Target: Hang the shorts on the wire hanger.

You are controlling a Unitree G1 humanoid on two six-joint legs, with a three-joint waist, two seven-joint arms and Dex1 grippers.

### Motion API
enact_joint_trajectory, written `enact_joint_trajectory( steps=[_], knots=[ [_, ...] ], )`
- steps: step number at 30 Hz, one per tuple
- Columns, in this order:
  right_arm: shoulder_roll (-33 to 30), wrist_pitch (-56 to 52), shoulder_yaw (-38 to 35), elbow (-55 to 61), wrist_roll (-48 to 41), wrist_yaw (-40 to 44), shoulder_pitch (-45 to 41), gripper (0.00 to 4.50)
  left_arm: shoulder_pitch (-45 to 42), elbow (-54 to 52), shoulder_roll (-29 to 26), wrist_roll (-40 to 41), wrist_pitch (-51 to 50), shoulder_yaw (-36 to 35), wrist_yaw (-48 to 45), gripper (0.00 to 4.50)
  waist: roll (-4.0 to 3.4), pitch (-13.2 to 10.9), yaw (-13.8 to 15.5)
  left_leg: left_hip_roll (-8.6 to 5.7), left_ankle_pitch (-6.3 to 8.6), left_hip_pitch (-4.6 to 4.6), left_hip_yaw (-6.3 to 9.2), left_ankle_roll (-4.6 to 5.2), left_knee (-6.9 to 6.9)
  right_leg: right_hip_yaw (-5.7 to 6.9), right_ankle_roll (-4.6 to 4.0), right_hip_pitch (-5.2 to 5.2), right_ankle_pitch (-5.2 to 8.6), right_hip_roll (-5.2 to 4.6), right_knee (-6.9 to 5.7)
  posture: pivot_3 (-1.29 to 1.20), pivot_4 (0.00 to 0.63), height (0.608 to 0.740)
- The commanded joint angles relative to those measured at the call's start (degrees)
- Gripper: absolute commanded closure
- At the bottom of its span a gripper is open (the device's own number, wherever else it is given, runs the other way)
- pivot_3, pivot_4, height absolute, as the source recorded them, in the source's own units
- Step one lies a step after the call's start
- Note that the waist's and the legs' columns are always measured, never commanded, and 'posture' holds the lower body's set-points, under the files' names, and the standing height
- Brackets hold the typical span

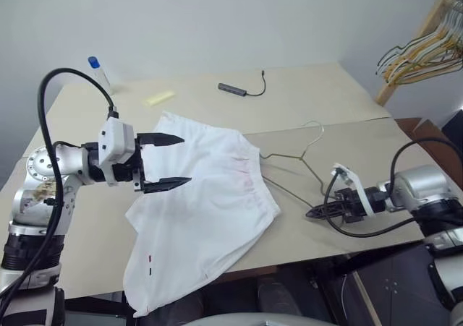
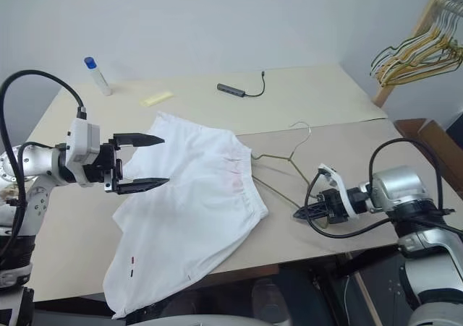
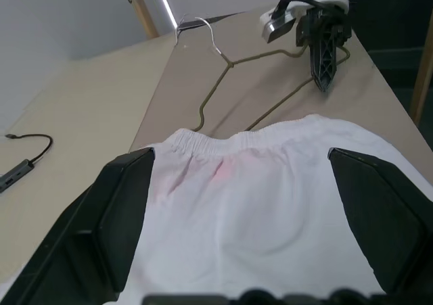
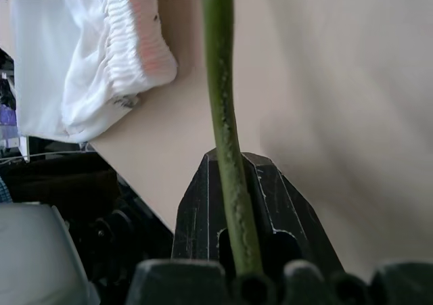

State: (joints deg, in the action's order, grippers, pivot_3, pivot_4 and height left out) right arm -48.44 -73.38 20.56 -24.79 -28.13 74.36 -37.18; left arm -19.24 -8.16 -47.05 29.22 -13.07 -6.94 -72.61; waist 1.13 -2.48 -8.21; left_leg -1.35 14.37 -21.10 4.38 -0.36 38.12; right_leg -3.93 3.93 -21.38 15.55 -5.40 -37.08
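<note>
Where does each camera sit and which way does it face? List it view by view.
Head views: look forward and down at the table, the shorts, the wire hanger, both arms.
Left wrist view: over the shorts toward the hanger, between the open left gripper fingers.
Right wrist view: along the right gripper, shut on the hanger wire.
Shared: shorts and hanger; the left wrist view also shows the right gripper.

Beige table (image 1: 304, 95), shorts (image 1: 202, 210), wire hanger (image 1: 289, 156), cable (image 1: 242, 89), marker (image 1: 99, 71)
</note>
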Motion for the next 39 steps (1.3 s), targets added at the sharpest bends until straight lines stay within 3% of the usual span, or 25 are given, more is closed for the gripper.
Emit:
enact_joint_trajectory(
  steps=[1, 12, 15, 20, 25, 34, 36, 39],
  knots=[
    [0.2, 2.7, 1.1, -1.8, 1.3, 2.8, -3.0, 4.5, -0.3, -1.2, -1.2, 0.7, -0.1, -1.9, 0.5, 0.03, 0.0, 0.0, 0.6, -0.01, 0.0, 0.0, 0.0, 0.0, 0.0, 0.0, 0.0, 0.0, 0.0, -0.02, 0.0, -0.05, 0.0, 0.74],
    [5.1, 7.9, 0.0, -11.8, 6.6, 2.7, -10.3, 4.5, -0.2, -1.2, -1.0, 0.2, 0.4, -1.8, 1.4, 0.03, 0.0, 0.0, 1.4, -0.02, 0.0, -0.01, 0.01, -0.01, 0.0, 0.01, -0.03, -0.05, -0.02, 0.0, -0.02, -0.04, 0.0, 0.74],
    [2.8, 10.0, -3.4, -6.9, 7.2, -0.1, -9.9, 4.5, -0.7, -0.5, -1.0, -0.7, 1.2, -1.9, 2.1, 0.03, -0.02, 0.0, 1.5, -0.04, 0.0, -0.07, 0.01, -0.01, 0.0, 0.01, -0.03, -0.14, -0.02, -0.03, -0.02, -0.06, 0.0, 0.74],
    [-1.2, 17.7, -8.9, 14.7, 10.4, -9.8, -6.2, 4.5, -5.9, 4.0, 0.9, -3.9, 3.5, 0.6, 3.7, 0.03, -0.04, 0.0, 1.6, -0.03, -0.01, -0.25, 0.0, -0.02, 0.0, 0.0, -0.04, -0.39, -0.02, -0.03, -0.1, -0.1, 0.0, 0.74],
    [-3.6, 22.9, -4.6, 31.5, 19.9, -17.7, -5.8, 4.5, -20.5, 15.9, 5.4, -10.3, 10.5, 4.9, 5.0, 0.03, -0.03, 0.0, 1.3, -0.01, -0.06, -0.44, -0.04, -0.09, 0.04, 0.0, -0.08, -0.59, -0.07, 0.02, -0.13, -0.15, 0.0, 0.74],
    [-3.8, 23.8, -0.6, 40.4, 23.9, -16.6, -9.3, 4.5, -36.2, 35.3, 9.0, -19.2, 26.9, 15.6, -9.0, 0.03, -0.03, 0.0, -1.3, -0.14, -0.06, -1.05, -0.02, -0.09, 0.3, 0.02, 0.01, -0.98, -0.17, -0.1, -0.09, -0.2, 0.0, 0.74],
    [-3.9, 23.4, -0.4, 41.4, 23.7, -15.7, -10.2, 4.5, -38.7, 42.6, 9.6, -26.0, 33.9, 20.5, -9.6, 0.03, -0.03, 0.0, -2.2, -0.13, -0.06, -1.01, 0.0, -0.09, 0.31, 0.02, 0.01, -0.94, -0.16, -0.09, -0.09, -0.21, 0.0, 0.74],
    [-3.8, 22.9, -0.2, 41.9, 23.7, -15.2, -10.6, 4.5, -41.1, 49.4, 11.2, -29.8, 38.2, 22.6, -8.2, 0.03, -0.03, 0.0, -3.1, -0.13, -0.07, -0.94, 0.0, -0.08, 0.31, 0.03, 0.02, -0.89, -0.16, -0.06, -0.1, -0.21, 0.0, 0.74]
  ],
)
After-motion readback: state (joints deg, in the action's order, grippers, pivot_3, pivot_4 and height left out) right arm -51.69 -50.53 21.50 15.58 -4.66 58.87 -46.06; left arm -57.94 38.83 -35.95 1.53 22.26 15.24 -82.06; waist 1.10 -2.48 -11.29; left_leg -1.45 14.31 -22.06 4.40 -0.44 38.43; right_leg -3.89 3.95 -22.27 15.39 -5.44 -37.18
